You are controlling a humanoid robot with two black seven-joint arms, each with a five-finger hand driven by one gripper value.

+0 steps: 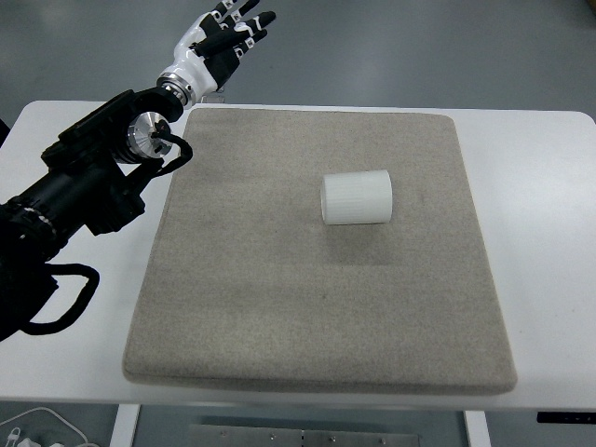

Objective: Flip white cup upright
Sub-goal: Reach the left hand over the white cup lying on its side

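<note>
Left hand (223, 35): fingers spread, holding nothing, beyond the far left corner of the grey mat (233, 317) | white cup (357, 197): lying on its side on the mat, well apart from the hand, to its right and nearer the robot | mat: flat on the white desk (540, 233)

I see a white rectangular table (540, 279) carrying a square beige felt mat (279, 317), spread below my raised fingers (244, 23).
</note>
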